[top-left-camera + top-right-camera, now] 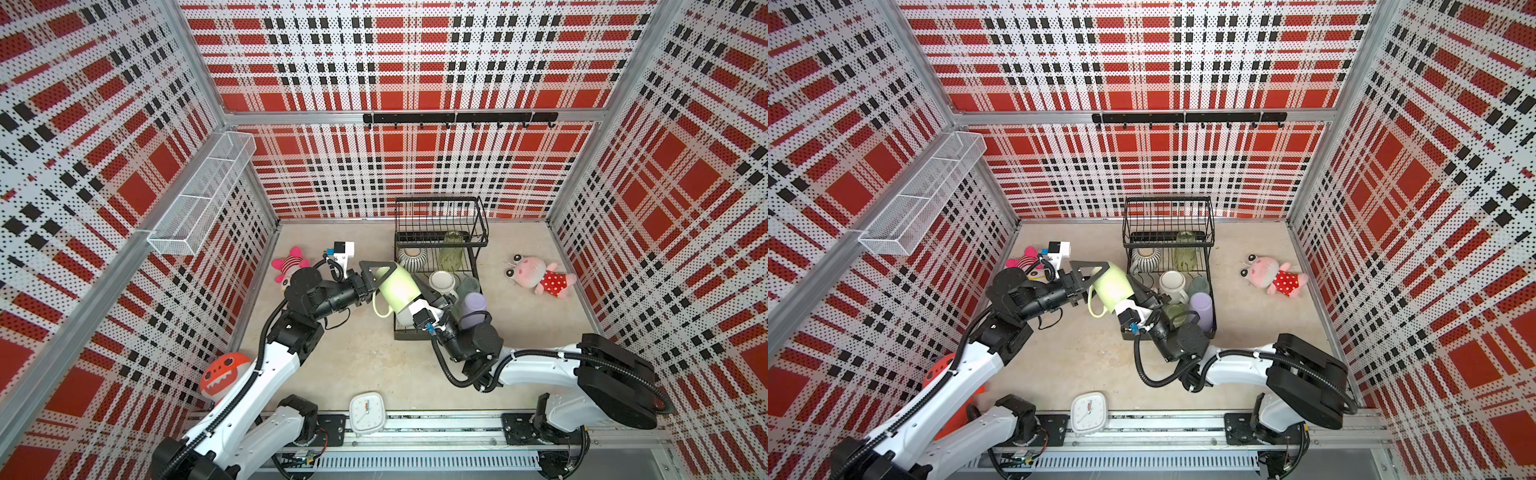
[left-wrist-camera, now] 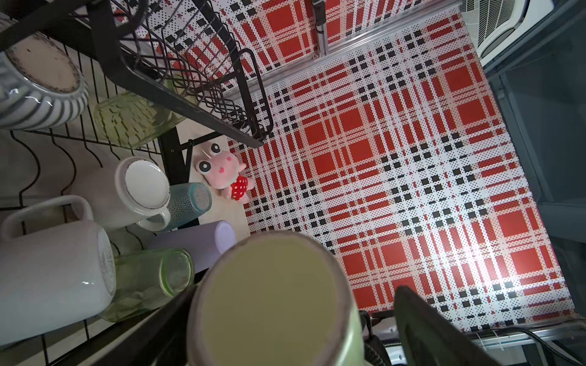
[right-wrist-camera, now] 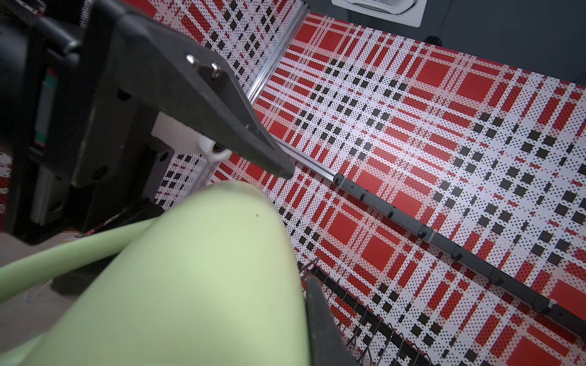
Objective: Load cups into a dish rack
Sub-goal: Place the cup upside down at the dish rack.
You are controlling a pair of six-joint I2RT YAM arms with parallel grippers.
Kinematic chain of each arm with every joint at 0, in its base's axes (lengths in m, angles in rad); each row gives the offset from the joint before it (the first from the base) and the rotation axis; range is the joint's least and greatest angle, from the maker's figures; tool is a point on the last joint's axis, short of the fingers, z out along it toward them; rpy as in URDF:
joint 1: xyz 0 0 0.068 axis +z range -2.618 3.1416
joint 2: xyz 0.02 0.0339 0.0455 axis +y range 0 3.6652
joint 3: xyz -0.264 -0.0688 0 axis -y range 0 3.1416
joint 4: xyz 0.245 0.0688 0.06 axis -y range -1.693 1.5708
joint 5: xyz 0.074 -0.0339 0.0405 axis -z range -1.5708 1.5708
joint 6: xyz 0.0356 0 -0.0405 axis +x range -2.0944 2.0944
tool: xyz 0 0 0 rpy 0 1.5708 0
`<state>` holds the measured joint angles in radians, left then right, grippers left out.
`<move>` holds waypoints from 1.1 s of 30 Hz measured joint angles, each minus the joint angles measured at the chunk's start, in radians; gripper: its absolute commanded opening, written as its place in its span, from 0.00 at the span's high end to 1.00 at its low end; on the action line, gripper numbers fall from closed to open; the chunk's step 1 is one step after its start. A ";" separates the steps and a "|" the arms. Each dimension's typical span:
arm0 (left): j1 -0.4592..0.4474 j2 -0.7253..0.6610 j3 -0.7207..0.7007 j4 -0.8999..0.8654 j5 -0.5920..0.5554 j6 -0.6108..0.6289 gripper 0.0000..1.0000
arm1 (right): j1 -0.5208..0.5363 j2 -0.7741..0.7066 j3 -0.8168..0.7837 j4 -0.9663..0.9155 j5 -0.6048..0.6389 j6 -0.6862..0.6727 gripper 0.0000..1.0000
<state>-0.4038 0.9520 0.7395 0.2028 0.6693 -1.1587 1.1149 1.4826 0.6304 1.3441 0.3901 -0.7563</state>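
A pale-green mug (image 1: 397, 289) hangs on its side between both grippers, just left of the black wire dish rack (image 1: 440, 216). My right gripper (image 1: 428, 293) is shut on the mug's rack-side end, one finger (image 3: 317, 317) against its wall, the other hidden. My left gripper (image 1: 384, 286) is open, its fingers straddling the mug's base (image 2: 272, 301). On the rack's lower tier, in the left wrist view, sit a ribbed mug (image 2: 38, 88), two white mugs (image 2: 139, 193) (image 2: 54, 269), two green glasses (image 2: 133, 117) (image 2: 152, 279), a teal tumbler (image 2: 187, 202) and a lavender tumbler (image 2: 196, 240).
A pink plush (image 1: 538, 276) lies right of the rack, a striped plush (image 1: 289, 266) behind the left arm, an orange plush (image 1: 224, 370) at front left. A white clock (image 1: 366, 413) stands by the front rail. A white mesh basket (image 1: 199, 195) hangs on the left wall.
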 measured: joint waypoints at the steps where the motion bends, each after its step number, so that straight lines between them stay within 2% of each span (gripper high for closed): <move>1: -0.013 0.008 0.000 -0.001 0.000 0.005 0.08 | 0.000 0.008 0.014 -0.007 -0.009 0.000 1.00; 4: -0.031 0.032 0.009 -0.008 -0.002 0.034 0.11 | -0.016 0.027 0.038 -0.016 -0.020 -0.006 1.00; 10: -0.001 0.049 0.003 0.028 0.006 0.018 0.35 | -0.047 0.038 0.052 -0.024 -0.064 0.012 1.00; 14: 0.019 0.047 -0.030 0.074 0.023 -0.007 0.41 | -0.058 0.043 0.052 -0.042 -0.087 0.018 1.00; 17: 0.029 0.047 -0.039 0.082 0.033 -0.011 0.51 | -0.065 0.048 0.052 -0.045 -0.096 0.022 0.96; 18: 0.033 0.048 -0.040 0.085 0.034 -0.012 0.53 | -0.067 0.050 0.052 -0.045 -0.098 0.023 0.93; 19: 0.035 0.048 -0.044 0.089 0.034 -0.013 0.55 | -0.070 0.051 0.052 -0.044 -0.099 0.023 0.80; 20: 0.040 0.048 -0.049 0.097 0.035 -0.016 0.56 | -0.072 0.052 0.052 -0.045 -0.104 0.026 0.61; 21: 0.045 0.048 -0.055 0.106 0.034 -0.016 0.59 | -0.074 0.054 0.051 -0.041 -0.102 0.035 0.49; 23: 0.065 0.048 -0.069 0.124 0.028 -0.019 0.62 | -0.085 0.055 0.050 -0.035 -0.099 0.042 0.30; 24: 0.076 0.049 -0.074 0.128 0.023 -0.020 0.62 | -0.091 0.055 0.048 -0.033 -0.098 0.046 0.23; 28: 0.112 0.063 -0.078 0.141 -0.012 -0.005 0.62 | -0.112 0.055 0.040 -0.037 -0.093 0.037 0.12; 33: 0.124 0.098 -0.077 0.149 -0.092 0.086 0.61 | -0.119 0.017 -0.016 -0.097 -0.096 0.027 0.10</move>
<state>-0.2802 1.0496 0.6621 0.3515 0.5770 -1.0725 0.9955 1.4998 0.6144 1.2469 0.2939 -0.7296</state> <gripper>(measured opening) 0.833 0.899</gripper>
